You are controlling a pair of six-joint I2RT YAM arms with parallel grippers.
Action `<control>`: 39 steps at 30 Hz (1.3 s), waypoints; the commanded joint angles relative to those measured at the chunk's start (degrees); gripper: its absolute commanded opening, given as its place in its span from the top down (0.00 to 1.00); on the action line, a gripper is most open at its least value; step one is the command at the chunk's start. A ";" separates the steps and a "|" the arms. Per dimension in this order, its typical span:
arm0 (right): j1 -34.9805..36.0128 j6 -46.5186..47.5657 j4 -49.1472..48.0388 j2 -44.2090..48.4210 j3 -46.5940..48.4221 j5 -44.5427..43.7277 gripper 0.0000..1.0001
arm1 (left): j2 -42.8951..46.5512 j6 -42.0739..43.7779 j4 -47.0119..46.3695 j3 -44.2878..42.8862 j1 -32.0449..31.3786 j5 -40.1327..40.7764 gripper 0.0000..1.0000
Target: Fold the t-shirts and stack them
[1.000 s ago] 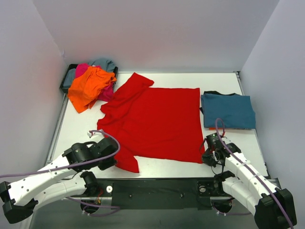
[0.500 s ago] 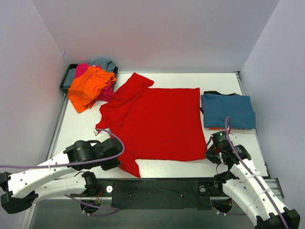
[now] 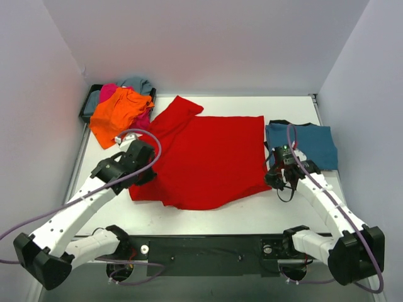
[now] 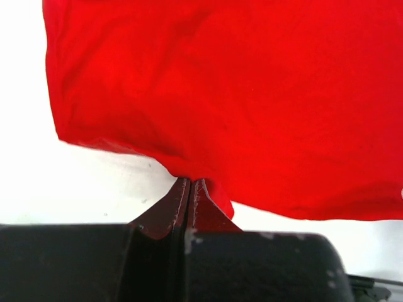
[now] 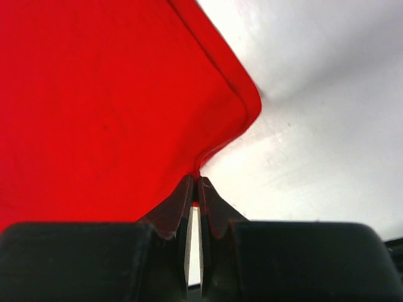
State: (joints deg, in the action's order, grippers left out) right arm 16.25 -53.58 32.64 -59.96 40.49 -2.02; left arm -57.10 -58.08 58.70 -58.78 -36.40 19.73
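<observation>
- The left arm runs from its base at the near-left corner diagonally up and to the right. The left gripper [image 3: 147, 168] sits at the left edge of the red t-shirt [image 3: 208, 157].
- The right arm rises from the near-right corner and leans in to the left. The right gripper [image 3: 275, 180] is at the shirt's right edge, just beside the folded teal t-shirt [image 3: 307, 147].
- The red t-shirt lies in the middle of the white table [image 3: 252, 217]. Its far part is spread flat with one sleeve pointing to the far left, and its near edge sags in a curve between the two grippers.
- Only the overhead view shows the heap at the far-left corner. An orange t-shirt [image 3: 117, 114] lies on top there, with magenta and grey-blue cloth beneath.
- The left wrist view shows what the overhead view hides: the jaws are pressed together on a bunched fold of red cloth [image 4: 252, 94], which fans out beyond the tips over the white surface.
- The right wrist view shows the jaws nearly closed, nipping the cloth just beside a hemmed corner [image 5: 242, 104].
- The dark strip along the far edge of the teal shirt may be another garment under it, but it is too small to tell.
</observation>
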 commanded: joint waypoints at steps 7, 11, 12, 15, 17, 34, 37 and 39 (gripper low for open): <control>-6.14 2.87 -4.25 -10.17 9.52 0.88 1.00 | -13.29 15.71 -15.98 -9.94 10.03 -2.05 1.00; -7.28 2.87 -5.48 -12.63 11.01 1.23 1.00 | -15.84 18.62 -18.26 -12.49 13.63 -3.03 1.00; -7.37 2.87 -5.83 -13.59 11.36 1.14 1.00 | -16.72 19.40 -18.88 -12.93 14.07 -3.03 1.00; -7.90 2.69 -6.80 -15.35 12.07 0.97 1.00 | -19.09 20.90 -20.20 -14.86 15.22 -3.38 1.00; -8.34 2.78 -7.33 -16.41 12.68 1.14 1.00 | -20.76 22.05 -21.25 -16.18 15.66 -3.90 1.00; -11.15 3.66 -9.70 -21.77 16.46 3.95 1.00 | -26.92 26.00 -20.64 -24.36 17.95 -3.55 1.00; -11.15 3.49 -10.23 -23.87 17.34 4.48 1.00 | -27.62 26.18 -20.99 -24.89 18.12 -3.82 1.00; -11.24 3.57 -10.14 -25.28 18.04 5.01 1.00 | -28.50 26.18 -21.08 -25.32 18.30 -3.90 1.00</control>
State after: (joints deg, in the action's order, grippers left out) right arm 5.54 -50.63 22.81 -82.26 55.66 2.00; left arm -85.21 -33.10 40.03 -80.23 -18.63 16.23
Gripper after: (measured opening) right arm 0.009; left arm 0.024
